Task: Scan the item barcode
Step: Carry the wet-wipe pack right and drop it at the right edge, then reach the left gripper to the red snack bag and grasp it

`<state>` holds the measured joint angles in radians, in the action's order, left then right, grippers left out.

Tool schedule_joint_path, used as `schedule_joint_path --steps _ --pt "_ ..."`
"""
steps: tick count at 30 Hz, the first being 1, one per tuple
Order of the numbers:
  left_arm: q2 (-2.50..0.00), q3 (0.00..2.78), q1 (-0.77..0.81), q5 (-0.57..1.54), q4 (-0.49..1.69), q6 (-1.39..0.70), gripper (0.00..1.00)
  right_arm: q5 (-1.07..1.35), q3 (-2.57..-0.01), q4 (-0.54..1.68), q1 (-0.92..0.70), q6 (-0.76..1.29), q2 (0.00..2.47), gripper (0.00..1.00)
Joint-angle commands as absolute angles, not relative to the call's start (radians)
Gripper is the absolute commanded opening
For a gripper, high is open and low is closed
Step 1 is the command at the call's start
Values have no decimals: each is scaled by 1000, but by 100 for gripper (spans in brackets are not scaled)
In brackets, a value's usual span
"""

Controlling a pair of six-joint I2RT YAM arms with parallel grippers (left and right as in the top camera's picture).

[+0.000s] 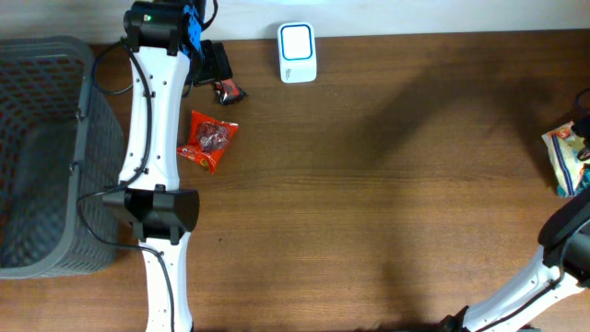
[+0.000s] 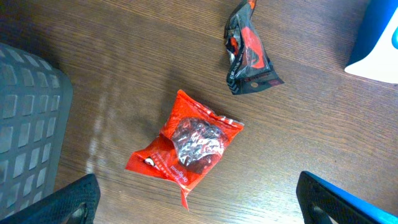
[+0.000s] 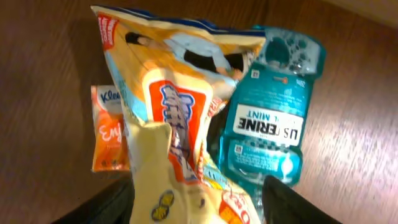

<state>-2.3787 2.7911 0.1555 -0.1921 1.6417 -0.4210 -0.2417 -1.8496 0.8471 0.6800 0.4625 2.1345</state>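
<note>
Closest in, at the table's right edge, the right gripper point(image 3: 199, 202) hangs over a small heap of goods. Its two dark fingers point(image 3: 109, 202) are spread, one on each side of the lower end of a yellow and orange snack bag point(image 3: 177, 118), and they do not appear to be pinching it. The bag lies straight below the gripper. Its long axis runs away from the fingers, crosswise to the gap between them, so closing here would catch its narrow end. No barcode shows on the face that is up. Just beyond, a blue mouthwash bottle point(image 3: 270, 118) lies along the bag's right side and partly under it. An orange tissue pack point(image 3: 107, 134) peeks out on the left. A wide stretch of bare brown table point(image 1: 387, 184) separates this heap from the left arm. The left gripper point(image 2: 198, 202) hovers there with its jaws at their widest, holding nothing, above a red packet point(image 2: 193, 140) lying flat. A crumpled dark packet point(image 2: 249, 56) sits a little farther on. Farthest back, at the table's rear edge, stands the white scanner point(image 1: 297, 53), with a grey basket point(image 1: 41, 157) off to the left. The right arm is nearer the bag, while the scanner is well apart from it, on the left arm's side. I judge that the bag would have to travel leftward across the table to be read.
</note>
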Motion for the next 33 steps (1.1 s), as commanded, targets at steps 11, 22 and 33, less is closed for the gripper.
schedule_joint_path --steps 11,22,33 --pt "-2370 2794 154 -207 1643 -433 99 512 -1903 1293 596 437 1635 98" --pt "-2370 2794 154 -122 1671 -433 99 406 -1733 1211 76 416 1842 98" --pt "-2374 2402 146 -184 1642 -411 99 205 -1733 1084 110 416 1920 99"
